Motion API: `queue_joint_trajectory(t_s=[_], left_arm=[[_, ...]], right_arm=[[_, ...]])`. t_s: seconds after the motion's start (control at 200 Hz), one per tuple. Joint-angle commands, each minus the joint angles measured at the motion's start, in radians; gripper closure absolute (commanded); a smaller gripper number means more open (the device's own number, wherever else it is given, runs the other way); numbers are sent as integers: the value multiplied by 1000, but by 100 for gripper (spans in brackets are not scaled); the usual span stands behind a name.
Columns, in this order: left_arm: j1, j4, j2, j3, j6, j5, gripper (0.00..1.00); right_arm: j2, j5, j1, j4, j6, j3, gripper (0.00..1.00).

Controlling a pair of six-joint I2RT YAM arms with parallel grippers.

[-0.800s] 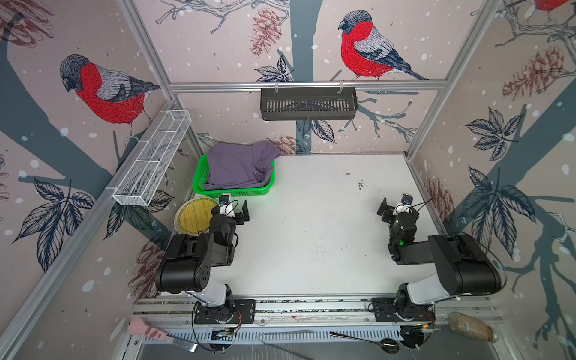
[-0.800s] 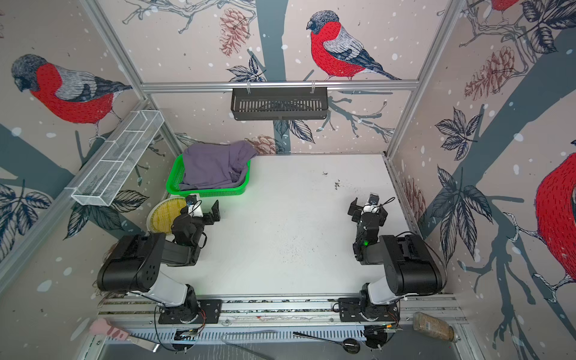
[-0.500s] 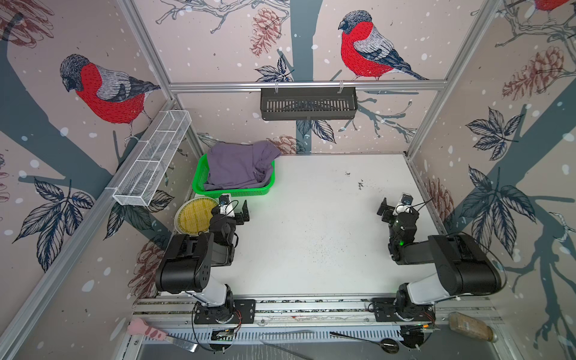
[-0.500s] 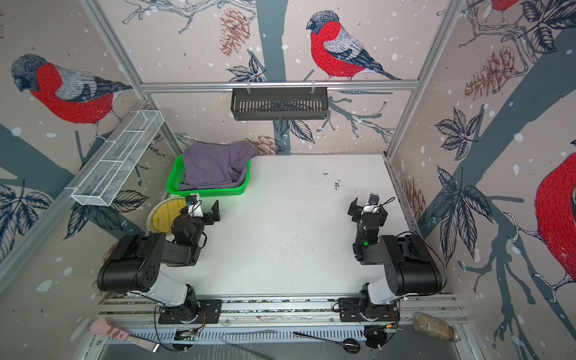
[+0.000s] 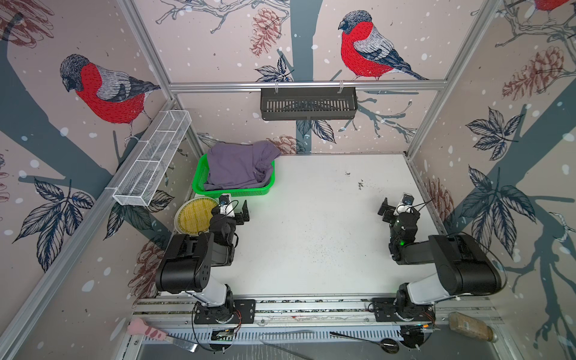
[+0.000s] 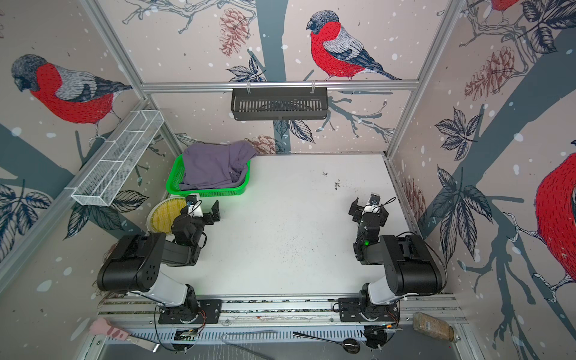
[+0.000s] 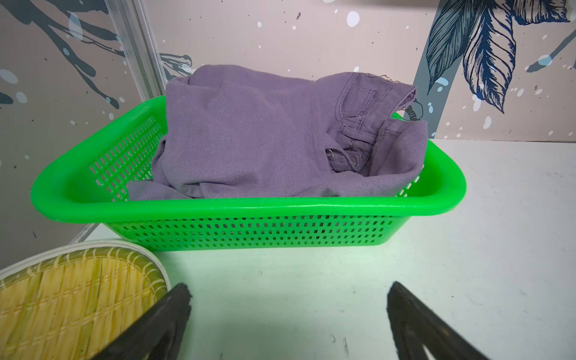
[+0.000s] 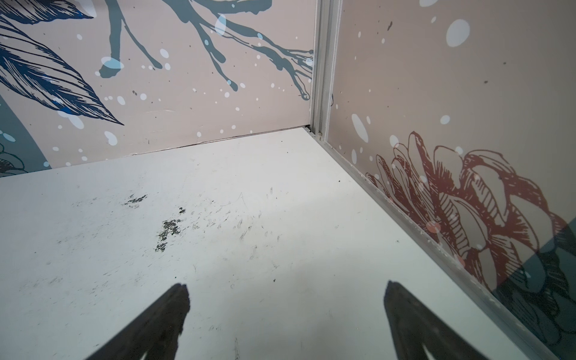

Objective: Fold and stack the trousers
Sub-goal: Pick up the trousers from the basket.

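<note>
Dusty purple-grey cotton trousers (image 5: 233, 163) bunched in the green slotted plastic basket (image 5: 232, 190), far-left corner of the white tabletop (image 5: 311, 243) — dead ahead of the left gripper (image 7: 286, 291), jaws spread, empty; right gripper (image 8: 285, 290) spread too, by the right edge, well apart — left arm's nearer.
</note>
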Motion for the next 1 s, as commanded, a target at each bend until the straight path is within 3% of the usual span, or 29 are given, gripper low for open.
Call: queue_joint_trajectory(t_s=[0.0, 0.12, 0.18, 0.345, 0.495, 0.65, 0.805, 0.996], left_arm=[[0, 59, -1, -5, 6, -1, 2], [0, 147, -67, -81, -11, -44, 2], [0, 118, -156, -106, -14, -66, 2], [-26, -225, -419, -28, -67, -131, 2], [-33, -480, -493, 112, -204, -152, 2], [-35, -865, -415, 376, -255, -136, 2], [-32, -984, -265, 545, -217, -56, 2], [-7, -1278, -22, 888, -123, 11, 2]], right_arm=[[-7, -21, -2, 24, 10, -3, 0], [-83, -15, -2, 41, 4, -34, 0], [-186, -25, -2, -90, 4, -17, 0], [-415, -133, -2, -307, 13, 36, 0], [-501, -240, 11, -506, 26, 131, 0], [-497, -296, 66, -710, 12, 267, 0], [-443, -327, 137, -834, 12, 403, 0], [-351, -386, 225, -989, -15, 558, 0]])
